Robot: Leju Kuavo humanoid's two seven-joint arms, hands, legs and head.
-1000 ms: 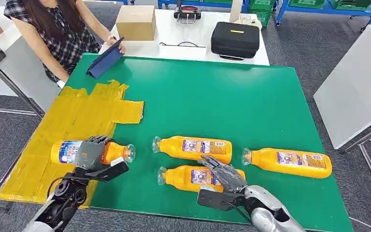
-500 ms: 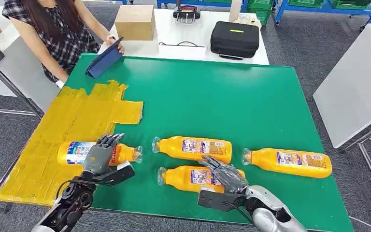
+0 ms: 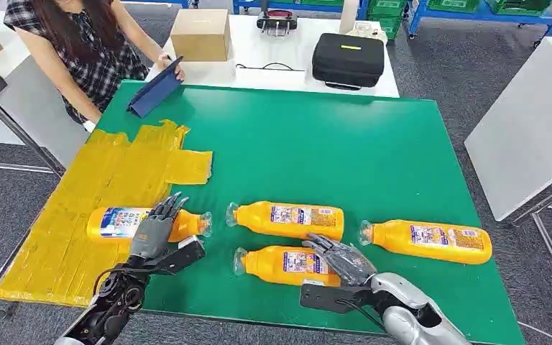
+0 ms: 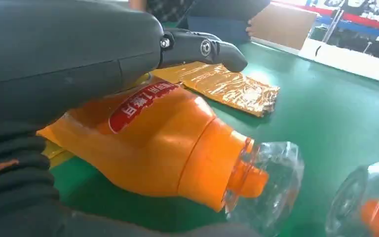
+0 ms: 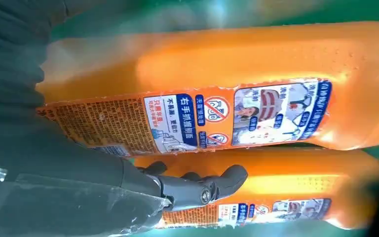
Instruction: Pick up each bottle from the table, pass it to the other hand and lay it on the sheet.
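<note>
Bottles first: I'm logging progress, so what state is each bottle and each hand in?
Leftmost bottle: lying across the yellow sheet's edge, clear cap over the green table.
Left hand: open, fingers spread over that bottle.
Upper middle bottle: lying on the table, untouched.
Near middle bottle: lying on the table under the right hand.
Right hand: fingers over it; grip unclear.
Rightmost bottle: lying on the table, untouched.

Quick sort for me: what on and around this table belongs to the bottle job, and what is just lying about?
Job:
bottle on the sheet, under the left hand
front bottle, with the right hand over it
middle bottle
right bottle
yellow sheet

Lying about:
black case
cardboard box
tablet held by a seated person
</note>
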